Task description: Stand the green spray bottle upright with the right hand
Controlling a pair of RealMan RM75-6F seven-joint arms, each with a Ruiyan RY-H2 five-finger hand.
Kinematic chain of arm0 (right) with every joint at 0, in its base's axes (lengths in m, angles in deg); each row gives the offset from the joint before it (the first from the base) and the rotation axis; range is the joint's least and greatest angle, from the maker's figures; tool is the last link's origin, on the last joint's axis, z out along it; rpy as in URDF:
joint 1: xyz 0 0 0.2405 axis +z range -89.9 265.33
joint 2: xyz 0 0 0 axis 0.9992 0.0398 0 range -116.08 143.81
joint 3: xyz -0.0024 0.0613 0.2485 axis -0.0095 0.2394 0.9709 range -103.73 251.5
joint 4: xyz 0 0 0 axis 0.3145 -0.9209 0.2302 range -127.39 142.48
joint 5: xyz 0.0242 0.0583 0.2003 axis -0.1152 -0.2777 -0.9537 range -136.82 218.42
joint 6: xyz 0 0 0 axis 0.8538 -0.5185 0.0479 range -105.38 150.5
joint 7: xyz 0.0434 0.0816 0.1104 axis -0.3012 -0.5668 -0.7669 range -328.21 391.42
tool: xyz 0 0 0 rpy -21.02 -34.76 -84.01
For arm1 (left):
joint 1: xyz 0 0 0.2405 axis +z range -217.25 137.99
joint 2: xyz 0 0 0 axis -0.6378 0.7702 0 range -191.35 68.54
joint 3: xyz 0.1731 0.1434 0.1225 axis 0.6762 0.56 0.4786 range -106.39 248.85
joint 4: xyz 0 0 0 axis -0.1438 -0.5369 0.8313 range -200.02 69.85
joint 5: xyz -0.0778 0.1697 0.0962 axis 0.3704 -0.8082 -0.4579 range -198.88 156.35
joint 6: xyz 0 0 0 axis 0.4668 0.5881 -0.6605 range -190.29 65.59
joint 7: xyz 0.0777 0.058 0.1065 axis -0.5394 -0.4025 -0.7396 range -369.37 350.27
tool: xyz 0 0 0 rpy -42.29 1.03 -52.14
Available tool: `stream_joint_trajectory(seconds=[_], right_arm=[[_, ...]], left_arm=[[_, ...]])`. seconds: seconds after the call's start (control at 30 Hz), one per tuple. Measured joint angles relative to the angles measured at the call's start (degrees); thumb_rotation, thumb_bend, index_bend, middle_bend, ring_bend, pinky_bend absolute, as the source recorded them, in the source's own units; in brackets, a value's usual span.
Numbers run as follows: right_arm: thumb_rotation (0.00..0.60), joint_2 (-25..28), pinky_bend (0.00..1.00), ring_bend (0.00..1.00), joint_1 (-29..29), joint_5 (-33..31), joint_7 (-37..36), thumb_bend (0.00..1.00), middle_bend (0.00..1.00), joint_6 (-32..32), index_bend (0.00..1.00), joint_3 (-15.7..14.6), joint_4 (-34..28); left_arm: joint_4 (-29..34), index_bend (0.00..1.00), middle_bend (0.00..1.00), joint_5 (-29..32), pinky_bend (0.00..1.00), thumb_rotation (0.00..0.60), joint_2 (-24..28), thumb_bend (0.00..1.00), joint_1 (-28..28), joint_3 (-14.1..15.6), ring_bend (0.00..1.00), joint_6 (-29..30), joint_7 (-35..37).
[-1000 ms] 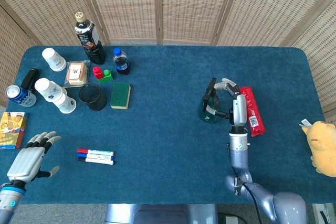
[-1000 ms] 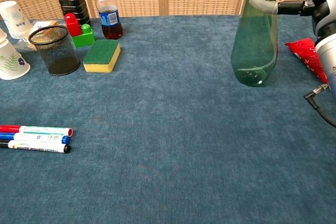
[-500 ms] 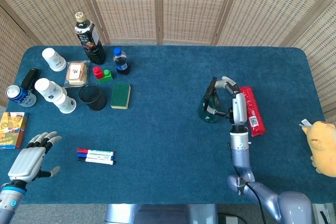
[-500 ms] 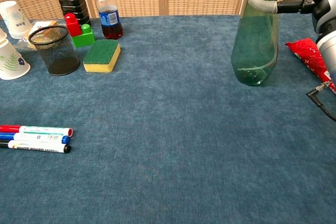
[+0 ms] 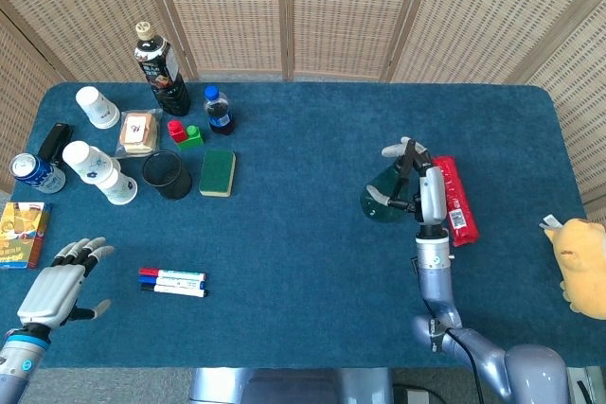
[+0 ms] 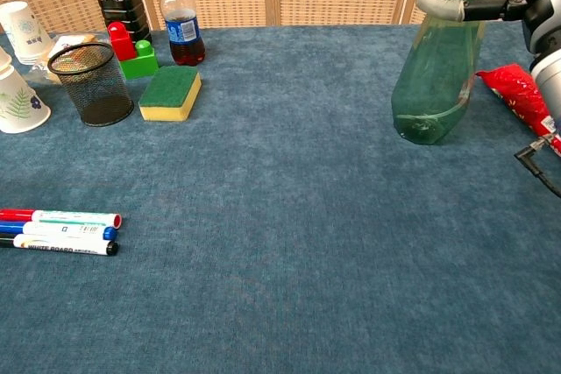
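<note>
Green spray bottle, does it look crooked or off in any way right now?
Yes. The green spray bottle leans, its top tipped toward the right hand that grips its neck, so the base does not look flat on the table. A little liquid pools low inside. Nothing looks spilled.

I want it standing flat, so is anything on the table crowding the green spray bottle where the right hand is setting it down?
Nothing visible does. The green spray bottle, tilted in the right hand, has its base on bare table. The red packet lies just to its right, apart from it.
</note>
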Motion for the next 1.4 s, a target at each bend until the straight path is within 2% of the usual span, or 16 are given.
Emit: stream_joint_trajectory(seconds=[0.47,0.53,0.67,0.83,1.0,1.4], right_arm=[[0.6,0.93,0.19,0.3,-0.07,-0.1,0.21,0.11,0.4,-0.88,0.36,-0.16,-0.94],[0.567,1.13,0.18,0.28,-0.07,-0.1,0.09,0.11,0.39,-1.16,0.34,-0.22,-1.26],[0.437,1.77,0.17,0.27,-0.22,0.08,-0.09,0.12,0.38,-1.79,0.33,-0.69,-2.07],[0.335,2.23,0.16,0.27,0.06,0.09,-0.27,0.13,0.37,-2.79,0.31,-0.72,-2.33],[0.289,2.71,0.16,0.27,0.03,0.14,-0.78,0.14,0.37,-3.15,0.31,-0.91,-2.5],[0.286,3.03,0.16,0.27,-1.43,-0.02,-1.46,0.14,0.37,-2.77,0.31,-1.57,-1.68]], left_arm=[[0.0,0.16,0.1,-0.24,0.0,0.6,-0.1,0.31,-0.08,0.14,0.0,0.03,0.02],[0.02,0.16,0.1,-0.25,0.0,0.6,-0.1,0.31,-0.09,0.15,0.0,0.05,-0.02],[0.06,0.16,0.09,-0.29,0.0,0.6,-0.14,0.3,-0.13,0.15,0.0,0.09,-0.1],[0.13,0.16,0.1,-0.25,0.0,0.6,-0.19,0.31,-0.24,0.13,0.0,0.02,-0.24],[0.3,0.16,0.1,-0.24,0.0,0.6,-0.17,0.3,-0.35,0.14,0.0,-0.05,-0.51],[0.58,0.16,0.09,-0.38,0.0,0.6,-0.3,0.31,-0.63,0.21,0.0,-0.21,-0.89]])
